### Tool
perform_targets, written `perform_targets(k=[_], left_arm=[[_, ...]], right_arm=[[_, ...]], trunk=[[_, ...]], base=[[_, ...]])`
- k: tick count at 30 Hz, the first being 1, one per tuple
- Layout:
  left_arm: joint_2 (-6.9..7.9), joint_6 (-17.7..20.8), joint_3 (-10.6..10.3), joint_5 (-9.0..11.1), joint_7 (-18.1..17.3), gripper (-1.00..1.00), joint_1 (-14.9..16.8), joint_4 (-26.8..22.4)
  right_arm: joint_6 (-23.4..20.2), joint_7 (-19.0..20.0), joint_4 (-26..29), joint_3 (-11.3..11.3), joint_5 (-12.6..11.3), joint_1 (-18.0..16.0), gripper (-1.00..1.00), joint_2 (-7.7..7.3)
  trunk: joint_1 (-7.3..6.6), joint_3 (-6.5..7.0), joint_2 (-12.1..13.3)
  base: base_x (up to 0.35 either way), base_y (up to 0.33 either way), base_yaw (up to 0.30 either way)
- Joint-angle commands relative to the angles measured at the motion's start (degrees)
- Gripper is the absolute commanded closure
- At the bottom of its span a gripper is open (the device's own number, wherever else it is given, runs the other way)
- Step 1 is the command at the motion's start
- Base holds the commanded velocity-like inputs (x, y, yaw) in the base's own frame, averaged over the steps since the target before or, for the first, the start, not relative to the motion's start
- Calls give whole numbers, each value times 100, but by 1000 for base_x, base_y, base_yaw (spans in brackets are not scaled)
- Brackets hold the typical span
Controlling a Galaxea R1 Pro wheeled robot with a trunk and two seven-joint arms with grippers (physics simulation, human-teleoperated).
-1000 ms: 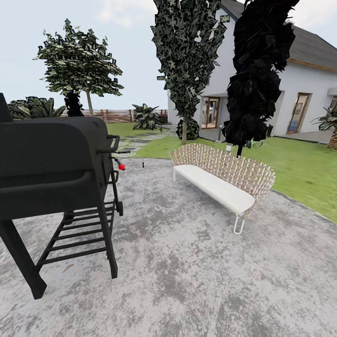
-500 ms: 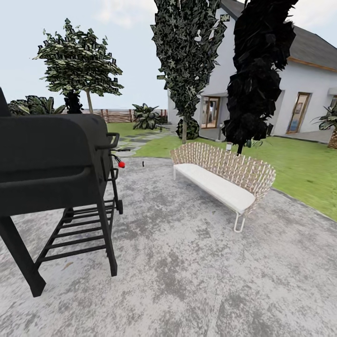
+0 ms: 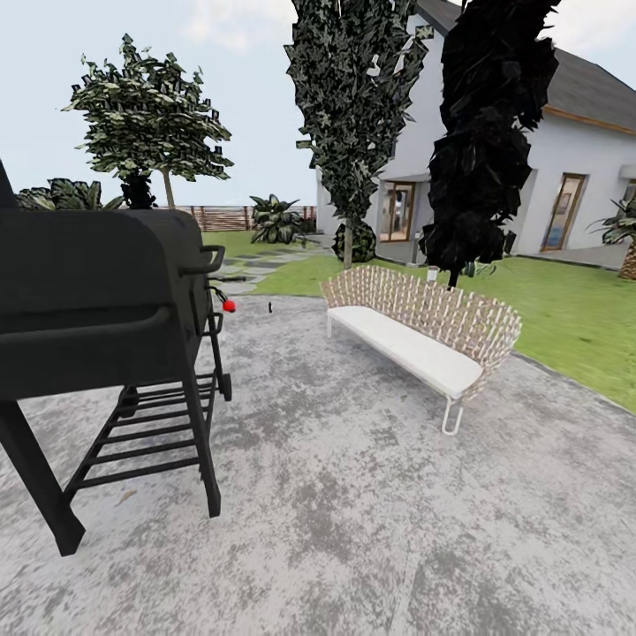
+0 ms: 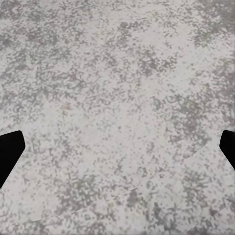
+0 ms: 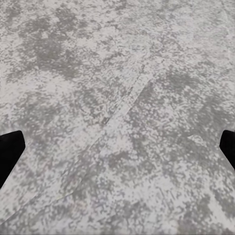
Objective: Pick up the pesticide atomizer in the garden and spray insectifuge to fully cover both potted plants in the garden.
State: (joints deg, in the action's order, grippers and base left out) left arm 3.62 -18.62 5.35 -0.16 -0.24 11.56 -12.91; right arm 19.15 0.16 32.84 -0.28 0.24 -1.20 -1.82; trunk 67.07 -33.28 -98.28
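- Head view: the whole picture has slid slightly since a second ago, so the camera moved, not the black barrel grill (image 3: 97, 300) or the woven wicker bench with white cushion (image 3: 422, 331).
- Both wrist views: left gripper (image 4: 117, 147) and right gripper (image 5: 117, 147) hang spread wide over the grey speckled patio (image 3: 353, 495), holding nothing.
- Small red-tipped object (image 3: 229, 306) beside the grill may be the atomizer; I cannot tell. Likely the robot is on its way, with the pickup not yet begun.

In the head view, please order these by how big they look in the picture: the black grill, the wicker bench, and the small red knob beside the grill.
1. Black grill: largest, though it stands nearest the camera, which inflates it.
2. Wicker bench.
3. Red knob: by far the smallest.
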Motion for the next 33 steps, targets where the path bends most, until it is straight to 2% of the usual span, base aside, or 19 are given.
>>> perform_targets(k=[1, 7, 19, 30, 33], left_arm=[[-2, -19, 19, -2, -3, -100, 4, 6], [-2, -19, 19, 4, 1, -100, 4, 5], [-3, -19, 21, 7, 6, -100, 4, 7], [-2, -19, 37, 32, 6, -100, 4, 8], [-2, -19, 37, 40, 6, -100, 4, 8]], right_arm=[[15, 3, -3, -4, 3, -3, -100, -1], [18, -18, -6, -7, 3, -3, -100, 1], [22, -24, -15, -7, 7, -3, -100, -1], [28, -33, -9, -13, -6, -3, -100, -5], [28, -33, -7, -20, -12, -3, -100, -50]], trunk=[[22, -24, -44], [154, -134, -285], [417, -398, -766], [659, -600, -1207], [725, -654, -1328]], base=[[0, 0, 0], [0, 0, 31], [0, 0, 197], [0, 0, 12], [0, 0, 0]])
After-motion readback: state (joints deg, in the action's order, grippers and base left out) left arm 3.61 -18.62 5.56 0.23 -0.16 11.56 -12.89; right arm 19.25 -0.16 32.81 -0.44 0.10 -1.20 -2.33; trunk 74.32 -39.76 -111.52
